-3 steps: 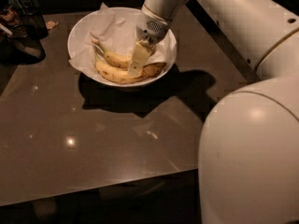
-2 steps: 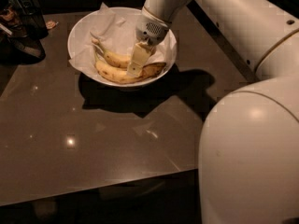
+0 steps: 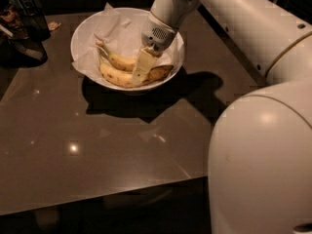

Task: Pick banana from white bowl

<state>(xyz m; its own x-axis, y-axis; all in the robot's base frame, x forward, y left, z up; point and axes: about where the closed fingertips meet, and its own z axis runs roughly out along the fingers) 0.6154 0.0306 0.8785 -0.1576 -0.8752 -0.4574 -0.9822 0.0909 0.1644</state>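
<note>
Yellow banana (image 3: 115,76), brown at one end, lies at the front of the white bowl (image 3: 78,39) on crumpled paper (image 3: 122,29). A second banana (image 3: 122,61) sits just behind, touching it, and the stems seem joined at the left. Our gripper (image 3: 139,74) is down inside the bowl, across the front fruit; we cannot tell whether it is closed on it. Hazards we judge likely: both fruits rising together if joined; the curved skin slipping from an off-centre hold; paper snagged and dragged out; the bowl sliding on the glossy table (image 3: 122,150).
</note>
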